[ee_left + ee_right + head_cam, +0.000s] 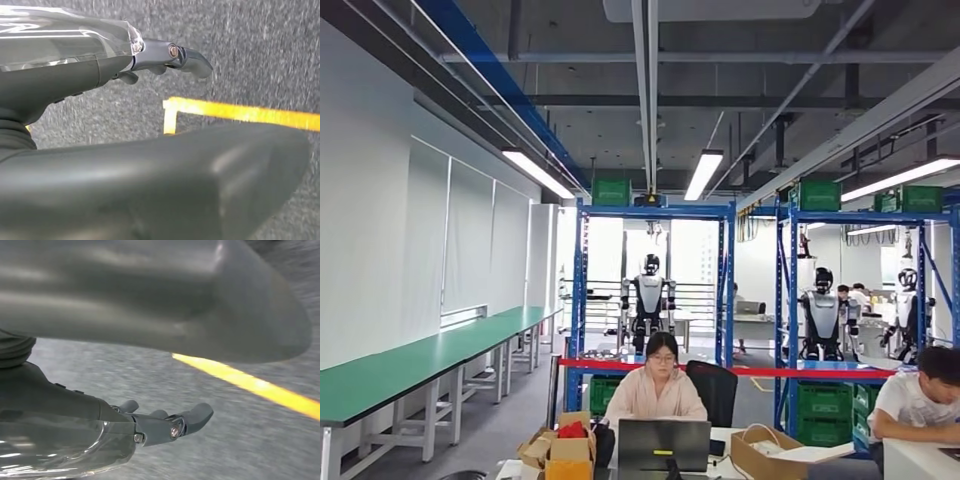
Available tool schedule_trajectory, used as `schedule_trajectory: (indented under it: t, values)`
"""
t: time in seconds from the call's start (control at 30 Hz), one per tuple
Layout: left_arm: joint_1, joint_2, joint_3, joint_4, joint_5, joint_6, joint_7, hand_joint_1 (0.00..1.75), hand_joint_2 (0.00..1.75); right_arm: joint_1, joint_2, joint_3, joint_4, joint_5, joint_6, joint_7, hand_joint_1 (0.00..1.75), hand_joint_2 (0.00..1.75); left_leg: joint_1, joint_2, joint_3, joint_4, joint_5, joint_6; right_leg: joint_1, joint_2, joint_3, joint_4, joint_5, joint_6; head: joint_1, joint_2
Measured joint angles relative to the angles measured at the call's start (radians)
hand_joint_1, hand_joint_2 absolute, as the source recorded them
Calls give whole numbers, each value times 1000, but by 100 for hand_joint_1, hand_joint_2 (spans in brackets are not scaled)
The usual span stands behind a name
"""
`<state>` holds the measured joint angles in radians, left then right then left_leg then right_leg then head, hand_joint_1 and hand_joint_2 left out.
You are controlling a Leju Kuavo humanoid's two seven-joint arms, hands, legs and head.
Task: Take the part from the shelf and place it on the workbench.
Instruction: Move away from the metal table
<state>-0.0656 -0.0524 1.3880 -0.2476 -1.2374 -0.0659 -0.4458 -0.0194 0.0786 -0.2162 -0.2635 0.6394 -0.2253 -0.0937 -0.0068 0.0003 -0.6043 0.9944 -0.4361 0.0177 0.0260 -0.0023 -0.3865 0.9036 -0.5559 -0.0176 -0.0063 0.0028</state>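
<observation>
Head view: a blue shelf (652,290) stands behind a seated person (656,385); the part cannot be made out, so its handling can't be judged. Wrist views: left hand (113,65) and right hand (113,430) hang above grey floor (245,60), fingers (188,56) extended, holding nothing.

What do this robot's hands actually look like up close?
Each is dark grey. The left hand has a thick, smooth, rounded thumb, slimmer dark fingers with a small brass-coloured screw at a hinge, and a glossy clear cover over its back. The right hand looks like its mirror image, fingers included.
</observation>
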Motion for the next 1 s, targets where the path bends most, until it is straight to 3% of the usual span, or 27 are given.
schedule_trajectory:
  t: [0.03, 0.07, 0.13, 0.17, 0.2, 0.23, 0.27, 0.33, 0.4, 0.43, 0.5, 0.53, 0.57, 0.63, 0.67, 0.7, 0.77, 0.83, 0.9, 0.93, 1.0]
  values:
    - [1, 0, 0, 0, -1, 0, 0, 0, 0, 1, 0, -2, 10, 2, 6, 20, 0, 0, 1, -2, -8, 14, -22, -5, -1, -2, -9, -5, 11, -6, 0, 0]
    - [2, 0, 0, -1, -1, 0, 0, 0, 0, 2, 0, -4, 19, 3, 14, 37, 0, 0, 1, -3, -19, 44, -62, -8, -3, -5, -20, -8, 22, -13, 0, 0]
    - [4, -1, 0, -1, -4, -1, 1, 0, 0, 3, 0, -9, 33, 4, 31, 71, 0, 0, 5, -4, -46, 160, -168, -13, -4, -9, -51, 5, 39, -21, 1, 0]
    - [3, -1, 0, -1, -6, -2, 1, 0, 0, 4, 0, -10, 39, 5, 38, 84, 0, 0, 7, -4, -55, 225, -199, -15, -3, -10, -71, 15, 46, -21, 1, 0]
    - [2, -1, 0, -1, -8, -2, 1, 0, 0, 4, 0, -12, 44, 7, 44, 96, 0, 0, 8, -4, -56, 273, -204, -17, -3, -11, -92, 27, 54, -20, 1, 0]
    - [1, -1, 0, -1, -8, -2, 1, 0, 0, 3, 0, -12, 48, 8, 47, 104, 0, 0, 9, -3, -47, 295, -187, -19, -3, -12, -116, 40, 60, -19, 1, 0]
    - [1, 0, 0, -1, -9, -2, 1, 0, 0, 3, 0, -12, 50, 9, 50, 108, 0, 0, 12, -3, -22, 282, -156, -21, -4, -13, -139, 55, 66, -16, 1, 0]
    - [-1, 0, 0, -1, -10, -3, 0, 0, 0, 2, 0, -13, 55, 9, 55, 114, 0, 0, 17, -3, 69, 172, -120, -25, -3, -12, -183, 88, 75, -9, 1, 0]
    - [-5, 0, 0, -1, -11, -6, -2, 0, 0, 2, 0, -15, 57, 9, 60, 120, 0, 0, 18, -4, 150, 49, -140, -22, -1, -12, -217, 118, 85, 0, 1, 0]
    - [-7, 0, -1, -1, -12, -7, -4, 0, 0, 2, 0, -16, 58, 9, 64, 124, 0, 0, 16, -4, 166, 17, -152, -18, 0, -12, -229, 127, 92, 5, 1, 0]
    - [-5, -2, -1, -1, -15, -11, -10, 0, 0, 2, -1, -19, 62, 12, 76, 137, 0, 0, 16, -2, 156, 9, -151, -5, -1, -9, -243, 134, 102, 16, 0, 0]
    - [-3, -2, -1, -1, -16, -13, -14, 0, 0, 3, -1, -19, 64, 15, 82, 145, 0, 0, 17, 1, 147, 10, -143, 4, -3, -7, -249, 144, 85, 23, 0, 0]
    - [-2, -3, -1, -1, -16, -15, -18, 0, 0, 4, -2, -20, 66, 19, 89, 154, 0, 0, 17, 4, 137, 9, -132, 12, -6, -5, -258, 168, 51, 30, 0, 0]
    - [-4, -3, -1, -1, -16, -18, -24, 0, 0, 5, -1, -20, 68, 23, 97, 171, 0, 0, 15, 7, 113, 9, -113, 22, -13, -3, -280, 268, -44, 41, 0, 0]
    - [-4, -3, -1, -1, -16, -19, -26, 0, 0, 6, -1, -21, 69, 24, 100, 178, 0, 0, 13, 7, 100, 9, -103, 23, -16, -3, -291, 329, -75, 43, 0, 0]
    - [-4, -3, -1, -1, -16, -20, -28, 0, 0, 6, 0, -23, 69, 24, 102, 183, 0, 0, 12, 7, 88, 9, -94, 23, -18, -3, -295, 377, -80, 45, 0, 0]
    - [-4, -3, -1, -1, -16, -20, -28, 0, 0, 6, 0, -26, 70, 25, 105, 188, 0, 0, 10, 9, 62, 9, -74, 21, -18, -2, -269, 393, -30, 43, 0, 0]
    - [-5, -5, -1, -1, -16, -21, -28, 0, 0, 6, 0, -27, 70, 25, 106, 190, 0, 0, 8, 9, 44, 9, -56, 19, -14, 0, -176, 278, 16, 28, 0, 0]
    - [-5, -7, -1, -1, -16, -21, -29, 0, 0, 5, 0, -28, 70, 27, 107, 191, 0, 0, 6, 9, 36, 10, -43, 13, -6, 1, -70, 124, 12, 10, 0, 0]
    - [-5, -9, -1, -1, -16, -21, -29, 0, 0, 4, 0, -29, 71, 27, 107, 193, 0, 0, 6, 9, 34, 11, -38, 9, -2, 2, -41, 78, 3, 4, 0, 0]
    - [-5, -9, -1, -1, -15, -21, -28, 0, 0, 2, 0, -32, 72, 27, 109, 195, 0, 0, 7, 10, 26, 14, -29, -1, -2, 0, -29, 41, 1, -1, 0, 0]
